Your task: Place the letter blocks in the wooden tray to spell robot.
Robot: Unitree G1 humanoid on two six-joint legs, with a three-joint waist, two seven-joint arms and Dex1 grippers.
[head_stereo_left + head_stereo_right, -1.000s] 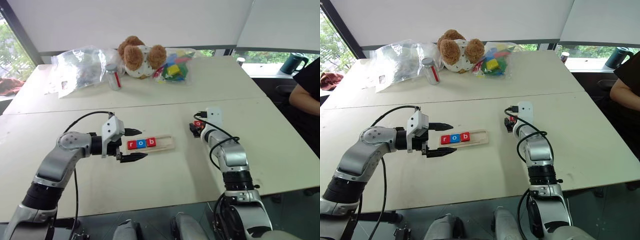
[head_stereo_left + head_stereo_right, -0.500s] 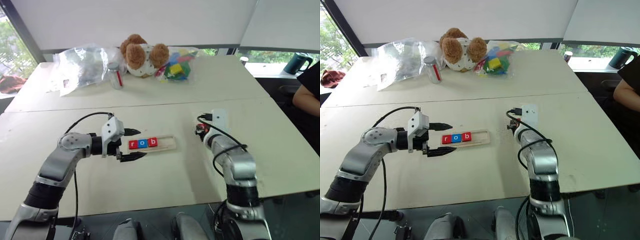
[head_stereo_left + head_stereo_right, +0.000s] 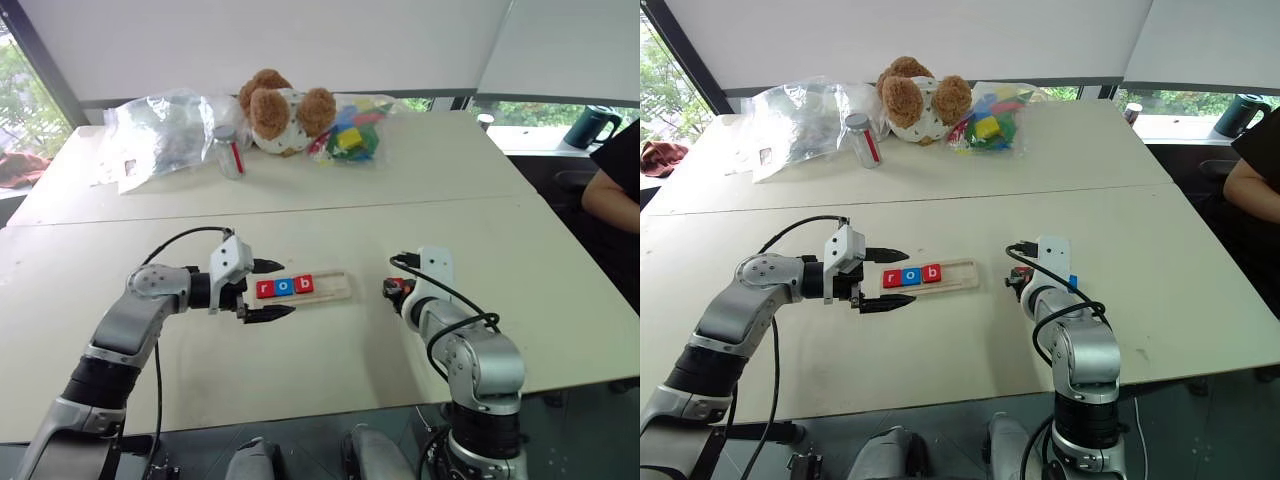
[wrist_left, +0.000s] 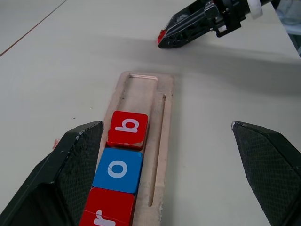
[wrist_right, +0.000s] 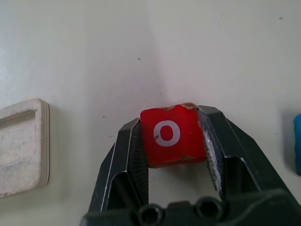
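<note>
At the far edge of the surface [image 3: 420, 170] a teddy bear [image 3: 280, 110] sits between a clear plastic bag [image 3: 165, 130] and bagged colourful toy blocks [image 3: 350, 135]; a small jar [image 3: 229, 152] stands beside the bear. A dark mug [image 3: 590, 125] stands off to the right, near a person's arm [image 3: 610, 195].

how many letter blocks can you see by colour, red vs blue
red: 3, the r and b in the wooden tray, plus the o held in the right tool
blue: 2, the o in the tray, and an edge of one on the table, letter not visible
total: 5

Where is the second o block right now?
Red o block sits clamped in the right gripper, just above the table, right of the tray end.
</note>
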